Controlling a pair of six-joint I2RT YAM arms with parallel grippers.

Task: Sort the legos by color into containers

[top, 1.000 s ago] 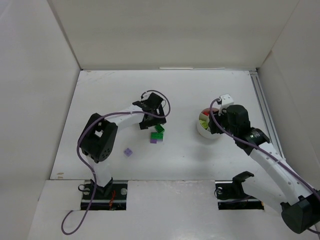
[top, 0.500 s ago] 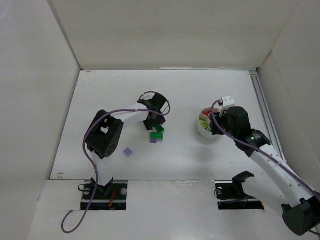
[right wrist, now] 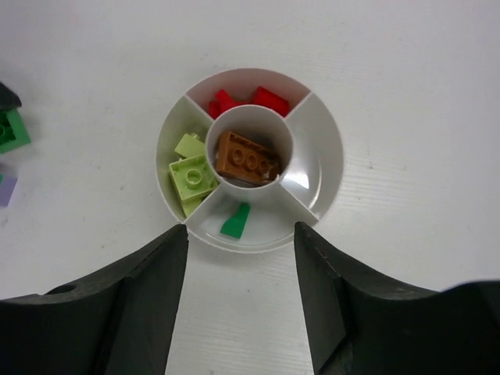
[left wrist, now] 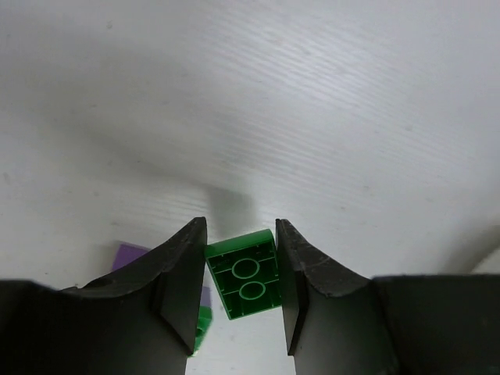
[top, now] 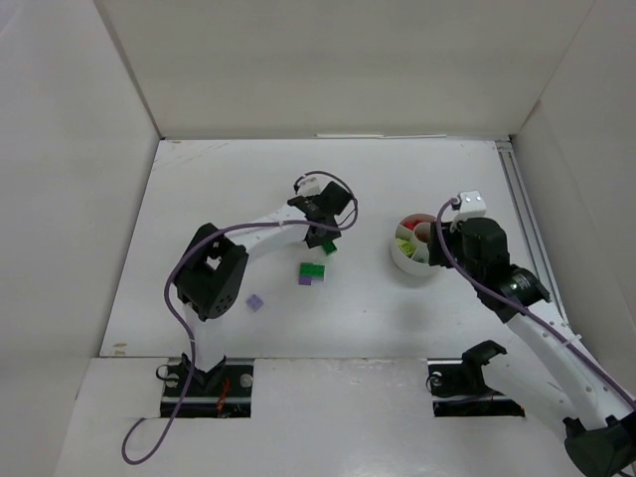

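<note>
top: overhead, whole table [top: 219, 189] | wrists: close, downward | dish [right wrist: 314, 168] shared top/right

I see the white dish [right wrist: 319, 168] at frame centre on the surface [right wrist: 406, 70]. Its central cup [right wrist: 277, 129] holds one orange-brown brick [right wrist: 248, 158]. The upper compartment holds red bricks [right wrist: 251, 100], the left one lime bricks [right wrist: 191, 173], and the lower one a dark green piece [right wrist: 235, 221]. The right tool [right wrist: 241, 229] stands spread at lower frame.

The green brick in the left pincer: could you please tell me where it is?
The green brick is clamped in the left pincer, mid-table in the top view, left of the white dish and beyond the loose bricks.
</note>
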